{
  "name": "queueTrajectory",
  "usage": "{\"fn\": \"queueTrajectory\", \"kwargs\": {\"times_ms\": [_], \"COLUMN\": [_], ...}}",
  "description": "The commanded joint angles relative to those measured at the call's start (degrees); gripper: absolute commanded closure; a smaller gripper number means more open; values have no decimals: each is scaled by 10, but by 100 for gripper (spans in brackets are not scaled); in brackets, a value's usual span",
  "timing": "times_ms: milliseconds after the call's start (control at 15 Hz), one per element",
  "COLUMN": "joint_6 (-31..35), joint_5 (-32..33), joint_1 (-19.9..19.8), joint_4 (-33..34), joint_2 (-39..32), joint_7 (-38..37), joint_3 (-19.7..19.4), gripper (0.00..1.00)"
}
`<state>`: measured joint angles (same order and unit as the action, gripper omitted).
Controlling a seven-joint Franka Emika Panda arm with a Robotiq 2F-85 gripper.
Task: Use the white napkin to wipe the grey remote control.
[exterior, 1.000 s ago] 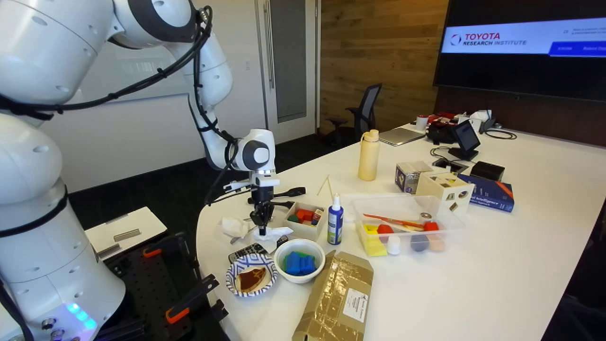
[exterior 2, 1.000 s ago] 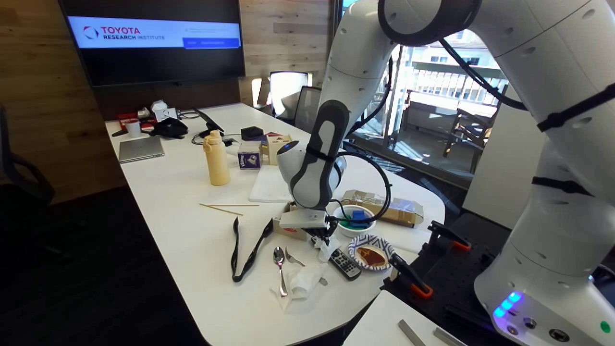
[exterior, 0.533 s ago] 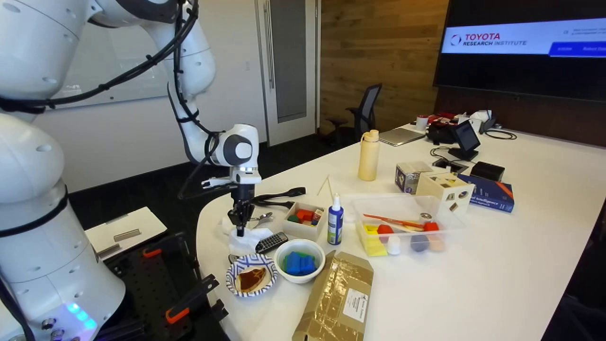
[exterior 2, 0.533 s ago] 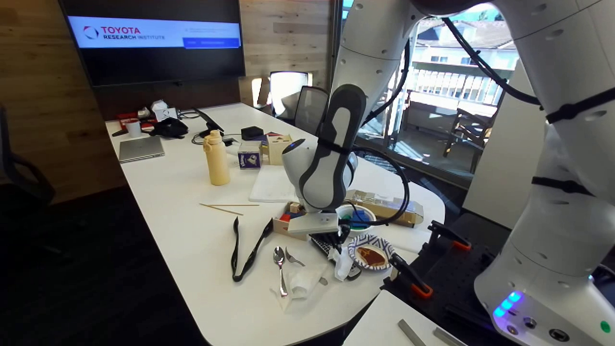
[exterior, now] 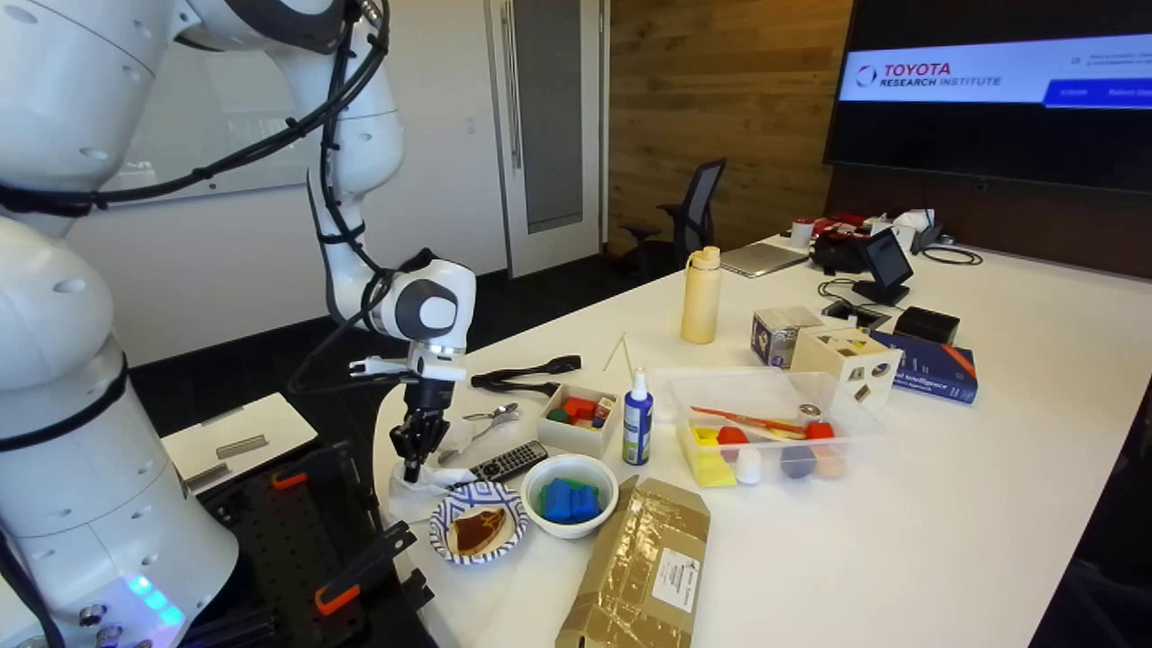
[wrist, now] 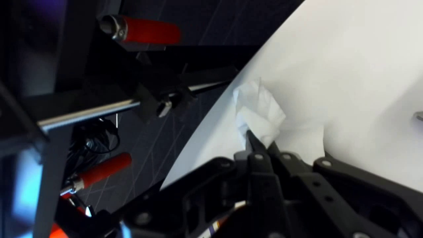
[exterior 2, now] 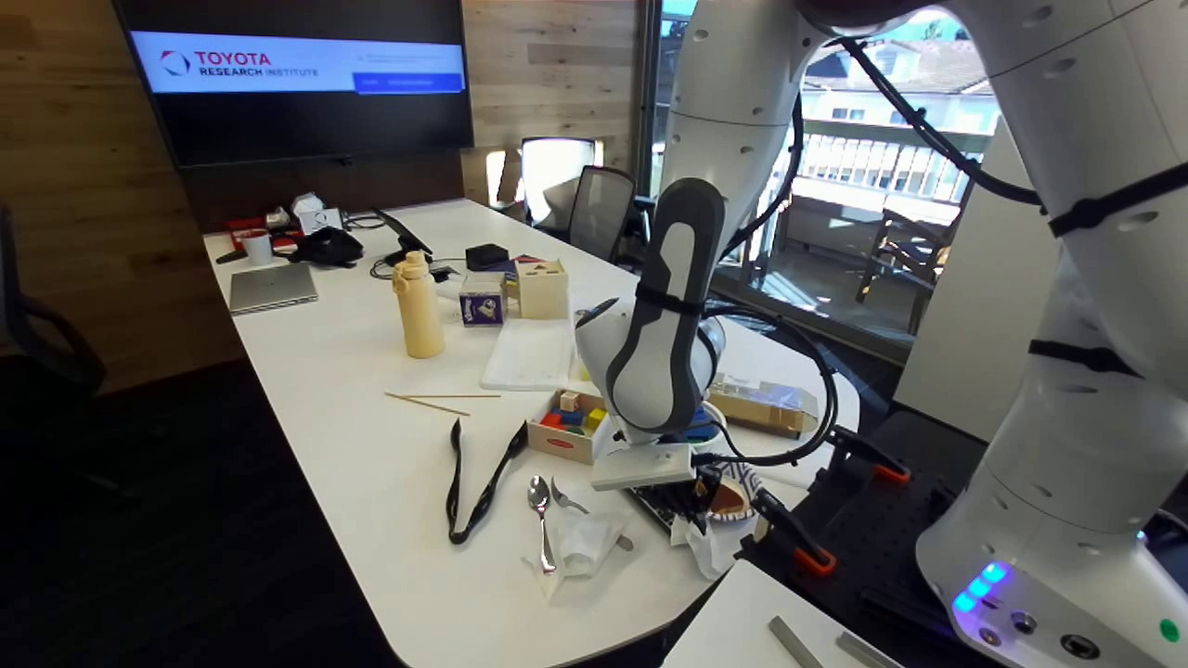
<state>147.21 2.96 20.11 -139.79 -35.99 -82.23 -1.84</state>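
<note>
The end effector (wrist: 264,144) points down, fingers (wrist: 253,142) closed on the white napkin (wrist: 259,110), which is pinched at the tips in the wrist view. Napkin crumpled, loose part spread over the worktop (exterior: 864,558) just inside the robot-side edge. In an exterior view a flap of it reaches to the near end of the grey remote control (exterior: 510,461); contact cannot be told. Remote lies flat, buttons up, one end toward that edge, the other pointing inward. Paper plate (exterior: 440,533), blue-patterned rim, brown piece on it: just beside the remote, near the same edge. White bowl (exterior: 574,533) with blue and green pieces next to the plate, farther in. Cardboard package (exterior: 634,562) past the bowl, toward one corner of the robot end. Open box (exterior: 569,439) of coloured blocks near the remote's inner end; blue bottle (exterior: 637,425) with white top upright beside it. Toward the other corner of the robot end: a second crumpled tissue (exterior 2: 587,545), spoon (exterior 2: 541,520) and fork (exterior 2: 568,498) at it, overlap unclear; black tongs (exterior 2: 458,534) spread in a V. Yellow bottle (exterior 2: 422,315) upright, well inward. Laptop (exterior 2: 272,289) shut, by a long edge, toward the far end.
</note>
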Motion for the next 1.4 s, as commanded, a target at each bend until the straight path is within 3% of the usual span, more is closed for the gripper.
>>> {"fn": "queueTrajectory", "kwargs": {"times_ms": [0,600,1333], "joint_6": [5,3,18], "joint_5": [-12,42,62], "joint_1": [-7,7,2], "joint_4": [-10,79,209], "joint_2": [8,-11,-71], "joint_7": [10,7,50], "joint_3": [1,-44,-64], "gripper": [100,100,100]}}
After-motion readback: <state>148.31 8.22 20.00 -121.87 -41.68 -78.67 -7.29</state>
